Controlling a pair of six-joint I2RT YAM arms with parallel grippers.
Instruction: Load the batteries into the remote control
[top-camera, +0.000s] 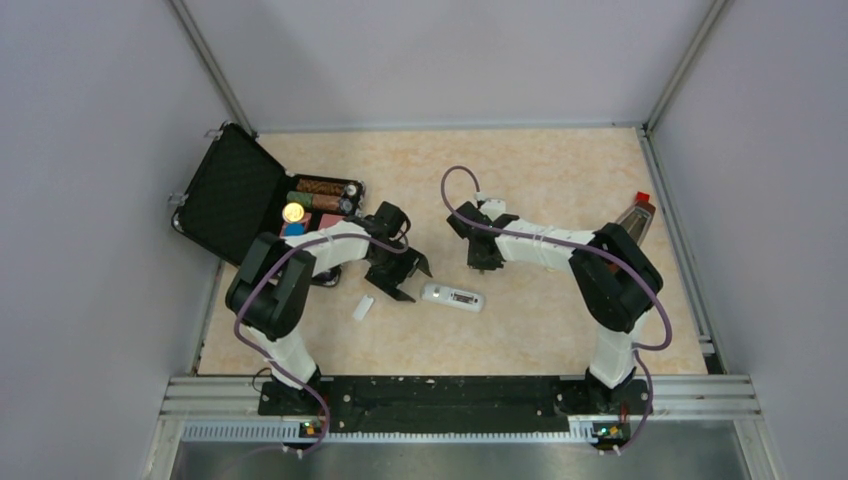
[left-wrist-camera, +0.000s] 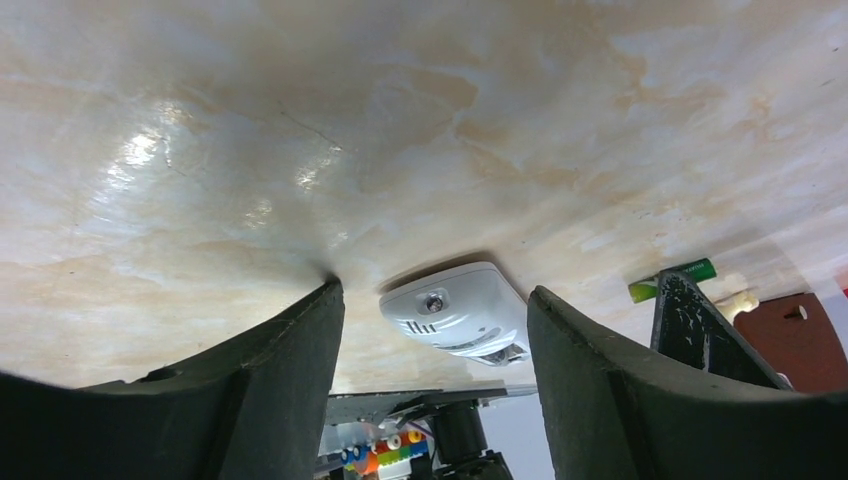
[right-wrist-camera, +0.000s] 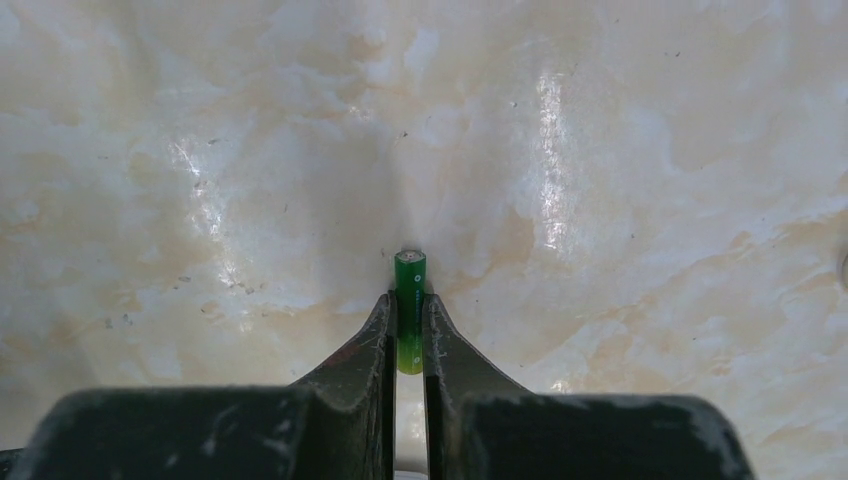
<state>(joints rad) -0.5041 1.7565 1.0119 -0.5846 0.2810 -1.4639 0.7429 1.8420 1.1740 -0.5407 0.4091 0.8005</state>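
Note:
The white remote control lies flat on the table in front of the arms. In the left wrist view its end lies ahead between my fingers, untouched. My left gripper is open and empty just left of it. My right gripper is shut on the green battery, tip close to the table, a little behind and right of the remote. The battery also shows in the left wrist view. The darker battery is not visible. A small loose white cover lies left of the remote.
An open black case with thick coloured chip rolls stands at the back left, beside my left arm. A tapered brown object with a red end lies at the right edge. Grey walls enclose the table.

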